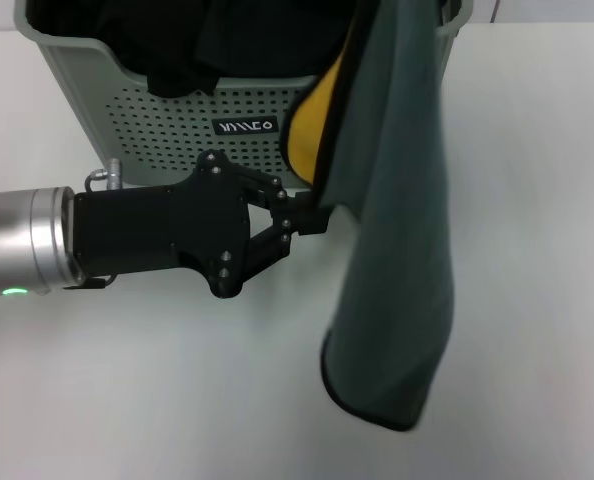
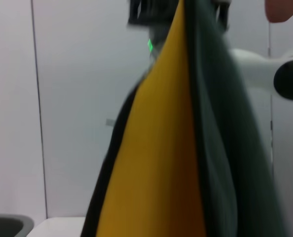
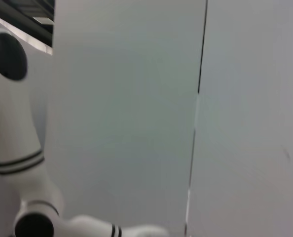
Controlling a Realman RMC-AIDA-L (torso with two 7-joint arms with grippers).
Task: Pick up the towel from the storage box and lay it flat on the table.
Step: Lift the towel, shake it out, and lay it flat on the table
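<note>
The table (image 1: 537,200), a plain white surface, fills the head view, with bare room to the right of the hanging cloth and across the near side. At the far side stands the storage box (image 1: 167,120), its perforated near wall and small dark label turned toward the camera; black fabric (image 1: 227,40) is seen lying inside it.

The towel (image 1: 397,230) is held up in the air just right of the box. It hangs in a long vertical fold, dark green side out, its black-stitched lower edge dangling above the near table. Its yellow reverse (image 1: 312,135) is shown along the left edge, in front of the box's near right corner. The top of the cloth runs out of the head view, where the right gripper holds it.

The left gripper (image 1: 317,215) is reached in from the left, level with the box's near wall. Its fingers are closed upon the towel's left edge, just below the yellow patch.

The right gripper is seen only at the top of the left wrist view.
</note>
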